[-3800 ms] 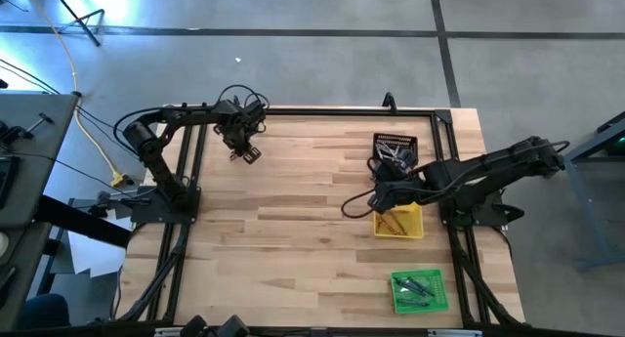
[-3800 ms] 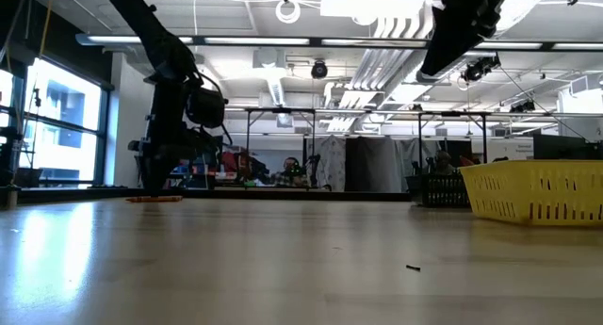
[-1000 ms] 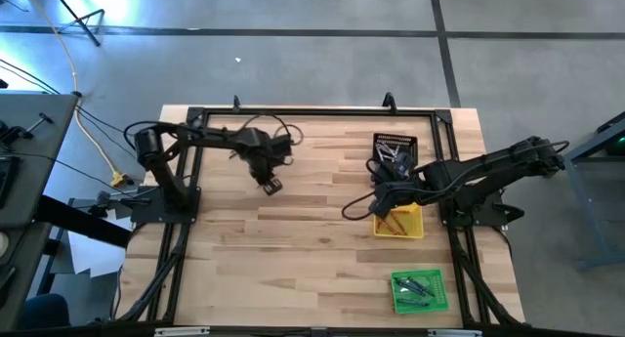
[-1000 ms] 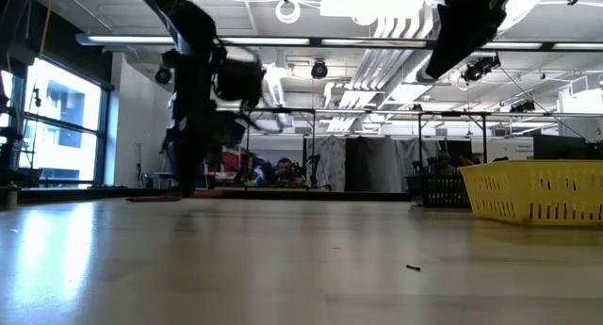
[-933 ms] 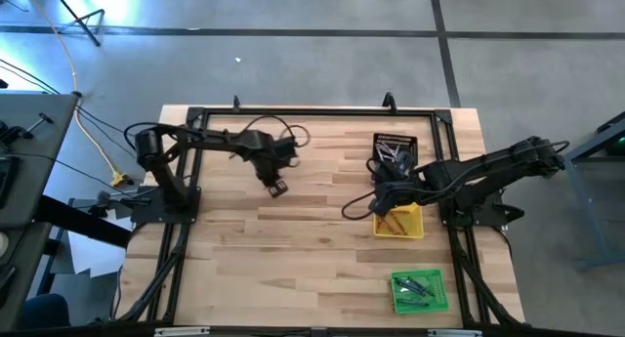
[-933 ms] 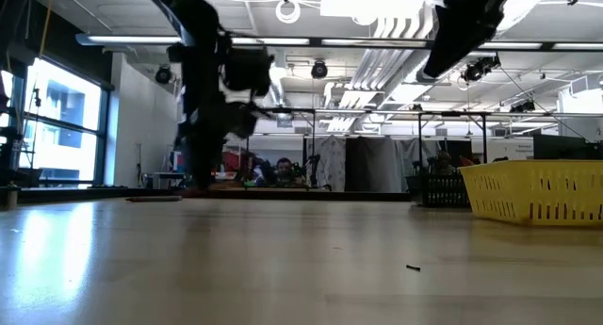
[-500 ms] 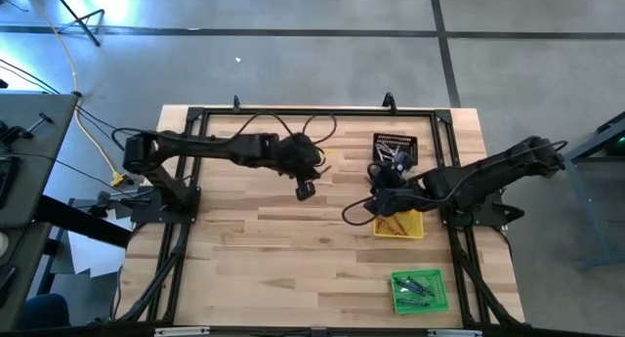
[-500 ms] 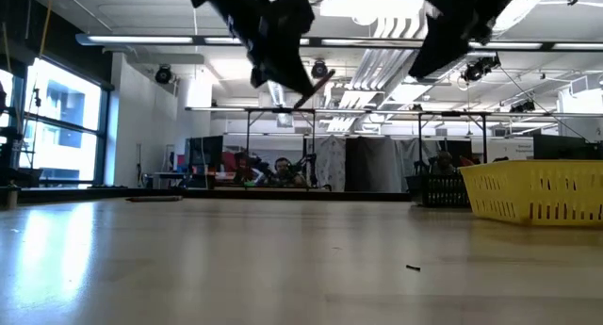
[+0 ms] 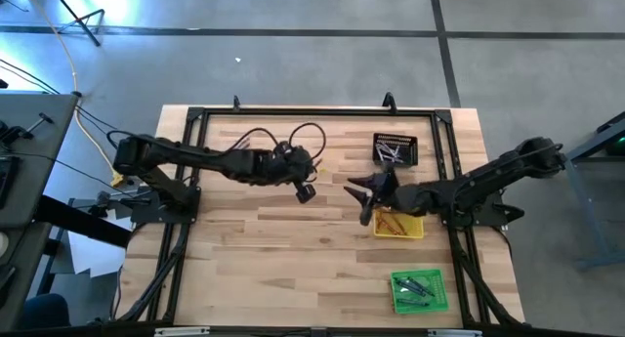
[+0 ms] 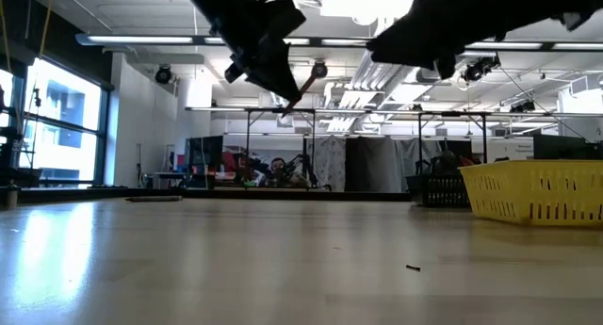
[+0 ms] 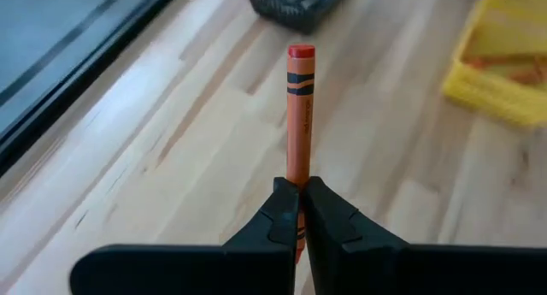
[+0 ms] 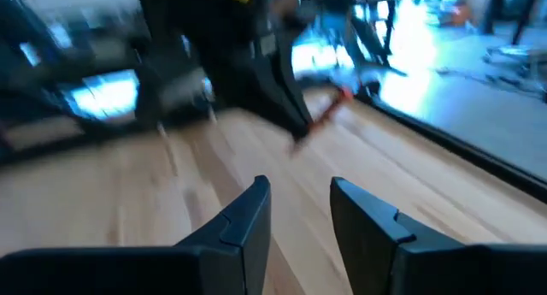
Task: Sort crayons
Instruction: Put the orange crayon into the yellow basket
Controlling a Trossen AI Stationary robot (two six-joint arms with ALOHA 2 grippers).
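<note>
An orange crayon (image 11: 300,107) with black bands is lifted over the middle of the table, and my left gripper (image 9: 305,191) is shut on it. It shows high up in the low view as a crayon (image 10: 304,87). My right gripper (image 9: 362,197) stands open just to the right of it, level, beside the yellow tray (image 9: 409,226), with nothing between its fingers (image 12: 248,214). The yellow tray holds orange crayons. Grey ones lie in the black tray (image 9: 395,149) and green ones in the green tray (image 9: 418,290). My left gripper pinches the orange crayon near its back end (image 11: 297,182) between its two fingers. The crayon runs on crosswise to the fingers and slants up from their tips. The fingers slant down toward the table's right. The crayon is clear of the table.
The three trays stand along the table's right side, black at the far end, yellow in the middle, green near the front. A thin stick (image 10: 155,199) lies on the table far off on the left in the low view. Bare wood stretches across the near left.
My left gripper has gone up and toward the table's right with the orange crayon, tipping from pointing down to a slant; the crayon is lifted clear. My right gripper has swung from pointing down over the yellow tray to level, reaching toward the table's left.
</note>
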